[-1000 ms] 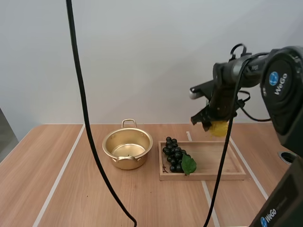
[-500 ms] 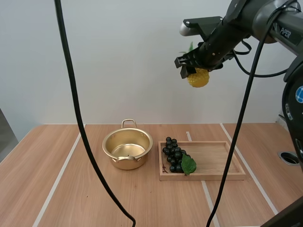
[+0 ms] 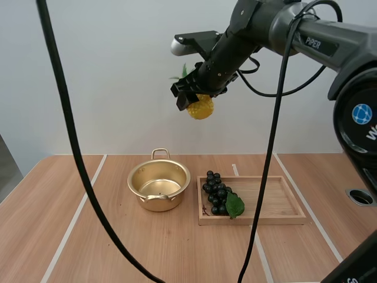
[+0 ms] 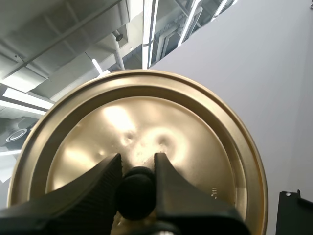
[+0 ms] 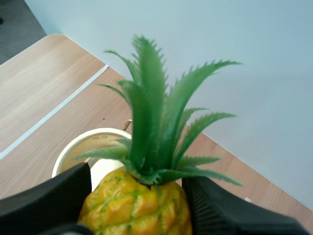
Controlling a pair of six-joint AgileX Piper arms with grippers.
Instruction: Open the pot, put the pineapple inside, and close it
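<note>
My right gripper [image 3: 194, 98] hangs high above the table, shut on a small yellow pineapple [image 3: 201, 107] with green leaves. In the right wrist view the pineapple [image 5: 139, 203] sits between the two black fingers [image 5: 46, 198], over the open gold pot [image 5: 80, 147]. The gold pot [image 3: 159, 185] stands lidless on the table, left of the tray, below and to the left of the pineapple. My left gripper [image 4: 137, 169] pinches the black knob [image 4: 135, 193] of the gold lid [image 4: 142, 147], held up in the air.
A wooden tray [image 3: 277, 203] lies right of the pot, with a bunch of dark grapes [image 3: 217, 193] and a green leaf at its left end. White lines run across the wooden table [image 3: 70, 224].
My right arm has carried the pineapple up from above the tray's right part and leftward, now high and nearly over the pot. Pot, tray and grapes have not moved.
</note>
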